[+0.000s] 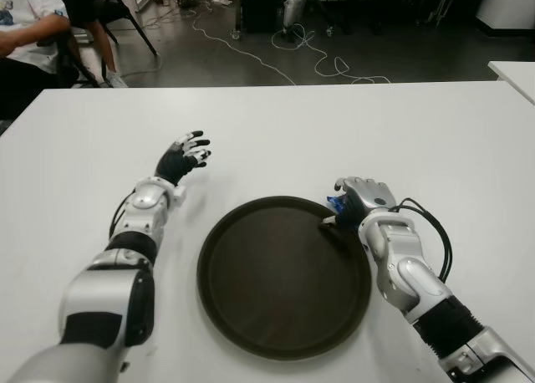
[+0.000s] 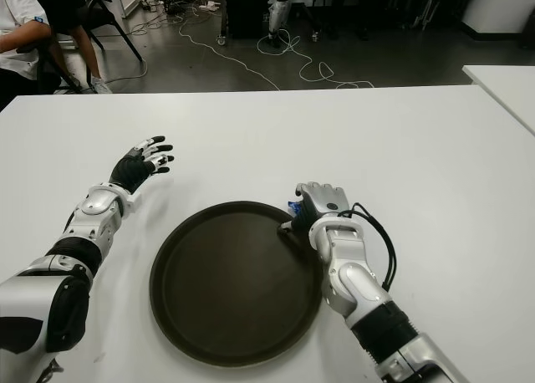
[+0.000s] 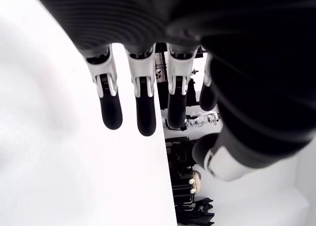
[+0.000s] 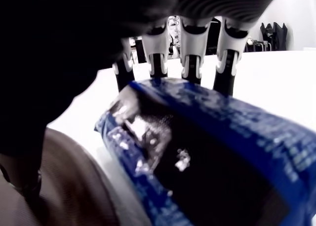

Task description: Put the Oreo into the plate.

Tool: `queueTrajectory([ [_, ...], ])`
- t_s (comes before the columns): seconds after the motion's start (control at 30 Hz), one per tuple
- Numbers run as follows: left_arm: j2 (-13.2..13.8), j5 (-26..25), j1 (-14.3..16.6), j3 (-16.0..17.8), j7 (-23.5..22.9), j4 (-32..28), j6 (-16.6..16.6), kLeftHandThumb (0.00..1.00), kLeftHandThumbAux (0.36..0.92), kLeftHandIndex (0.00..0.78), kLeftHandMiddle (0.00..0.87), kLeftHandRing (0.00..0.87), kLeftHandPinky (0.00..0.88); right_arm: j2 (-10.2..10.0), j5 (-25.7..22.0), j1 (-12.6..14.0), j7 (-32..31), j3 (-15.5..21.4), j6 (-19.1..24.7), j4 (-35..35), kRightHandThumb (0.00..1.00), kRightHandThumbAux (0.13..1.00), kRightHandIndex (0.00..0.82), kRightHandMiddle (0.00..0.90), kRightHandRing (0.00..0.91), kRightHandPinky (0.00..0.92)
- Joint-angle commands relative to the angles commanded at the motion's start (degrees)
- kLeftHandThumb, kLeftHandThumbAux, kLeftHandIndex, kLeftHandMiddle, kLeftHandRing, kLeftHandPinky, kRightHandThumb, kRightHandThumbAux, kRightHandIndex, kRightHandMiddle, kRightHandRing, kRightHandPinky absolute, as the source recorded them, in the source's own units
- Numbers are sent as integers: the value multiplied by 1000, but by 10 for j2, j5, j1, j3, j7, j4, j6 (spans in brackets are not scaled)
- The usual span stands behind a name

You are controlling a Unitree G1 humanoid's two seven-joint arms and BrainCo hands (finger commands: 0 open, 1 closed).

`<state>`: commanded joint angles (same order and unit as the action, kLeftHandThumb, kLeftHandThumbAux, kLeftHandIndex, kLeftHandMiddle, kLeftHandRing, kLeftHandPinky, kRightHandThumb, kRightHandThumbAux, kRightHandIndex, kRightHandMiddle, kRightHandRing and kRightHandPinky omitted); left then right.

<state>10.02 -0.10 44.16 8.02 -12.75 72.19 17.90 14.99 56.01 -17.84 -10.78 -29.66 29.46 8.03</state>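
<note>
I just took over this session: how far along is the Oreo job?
Done: the right hand is open around the blue Oreo pack at the plate's right rim. Not yet gripped: the pack sits against the rim, its far end over the white table, not in the plate. Left: grip it, move it inward and release. The left hand shows open, left of the plate.

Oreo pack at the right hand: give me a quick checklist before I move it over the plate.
1. Right hand closed on the Oreo pack: not ok, it is still open around it.
2. Pack over the plate: not ok, it sits at the rim's outer right edge.
3. Plate free of other things: ok.
4. Left hand away from the plate, fingers spread, holding nothing: ok.
5. Pack lifted off the table: cannot tell.
</note>
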Motion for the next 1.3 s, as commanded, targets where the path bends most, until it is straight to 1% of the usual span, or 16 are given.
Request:
queueTrajectory([
  [0.43, 1, 3, -2, -3, 4, -2, 1, 62, 728, 153, 201, 206, 230, -2, 2, 3, -8, -1, 7, -9, 0, 562, 272, 299, 357, 408],
  [0.53, 1, 3, -1, -3, 5, -2, -2, 56, 735, 147, 199, 205, 227, -1, 2, 2, -6, -2, 5, -5, 0, 564, 275, 300, 355, 406],
  [0.7, 2, 3, -2, -3, 4, -3, -3, 46, 740, 143, 197, 198, 208, -3, 5, -2, -8, -2, 13, -1, 0, 555, 271, 296, 346, 389],
  [0.8, 2, 1, -2, -1, 1, -3, -4, 38, 739, 142, 194, 198, 212, -3, 6, -4, -10, -1, 19, -3, 0, 557, 268, 291, 339, 378],
  [1.07, 2, -1, -1, 1, 2, -2, -5, 39, 735, 143, 204, 212, 241, 4, 3, -1, 2, 13, 24, -20, 0, 564, 256, 279, 314, 338],
  [1.17, 2, 1, -1, 0, 3, -2, -4, 46, 731, 146, 205, 213, 242, 4, 1, 7, 17, 21, 19, -33, 0, 571, 266, 290, 321, 343],
  [1.3, 3, 4, 0, -2, 4, -1, -3, 42, 727, 148, 203, 208, 230, 6, 0, 12, 26, 30, 20, -47, 0, 579, 289, 315, 348, 377],
])
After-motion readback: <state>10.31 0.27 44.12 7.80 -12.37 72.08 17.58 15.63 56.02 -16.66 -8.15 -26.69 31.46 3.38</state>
